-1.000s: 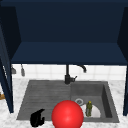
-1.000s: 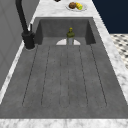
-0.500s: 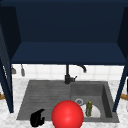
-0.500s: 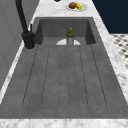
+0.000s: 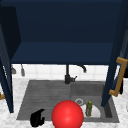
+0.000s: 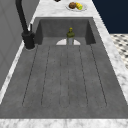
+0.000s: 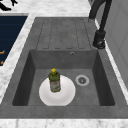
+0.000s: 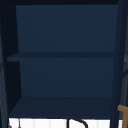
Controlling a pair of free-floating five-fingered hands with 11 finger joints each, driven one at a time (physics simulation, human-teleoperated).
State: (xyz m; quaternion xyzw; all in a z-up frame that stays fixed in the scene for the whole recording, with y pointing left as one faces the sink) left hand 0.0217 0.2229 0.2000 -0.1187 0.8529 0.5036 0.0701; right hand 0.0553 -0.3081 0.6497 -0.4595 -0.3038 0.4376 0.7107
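Your left robot hand (image 5: 37,118) floats at the front left corner of the sink's drainboard (image 5: 43,96), with its fingers curled inward and nothing between them. The thing nearest to it is the red ball (image 5: 67,114), which floats just to its right in front of you, close but not touching. Behind the ball, inside the basin (image 7: 67,75), you see a small green bottle (image 7: 54,80) standing upright on a white plate (image 7: 66,93), beside the drain (image 7: 82,80); the plate lies flat on the basin floor, so the bottle stands steady. The black faucet (image 5: 68,75) rises from the back rim between drainboard and basin. Above, the blue wall cabinet (image 8: 65,75) stands open, its door with a wooden handle (image 5: 118,76) swung out at the right. On the countertop beyond the basin, a plate of fruit (image 6: 76,5) rests.
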